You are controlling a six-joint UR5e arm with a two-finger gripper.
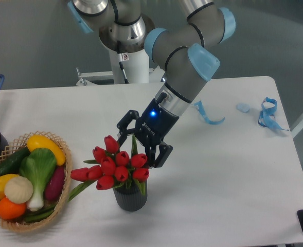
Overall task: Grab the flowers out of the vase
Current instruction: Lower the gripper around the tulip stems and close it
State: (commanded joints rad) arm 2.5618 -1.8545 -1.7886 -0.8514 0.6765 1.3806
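Near the front edge of the table, just right of a wicker basket of vegetables, the flowers stand in the vase, and I have the gripper lowered onto the back of the bunch. Its two black fingers are spread and reach down among the rear buds, but from this one camera I cannot tell whether they are pinching any stems or only straddling them. I judge this as the grasp step, not yet a lift. To do it well I would sink lower so the fingers close on the bundled stems just above the vase rim rather than on the soft heads, gather as many stems as possible, then pull straight up so the vase does not tip or drag. The bunch is red tulip buds, tightly closed, with green stems and long narrow leaves; one bud and a leaf droop out to the left toward the basket. The vase is small, dark grey and ribbed, and looks light enough to come up with the stems.
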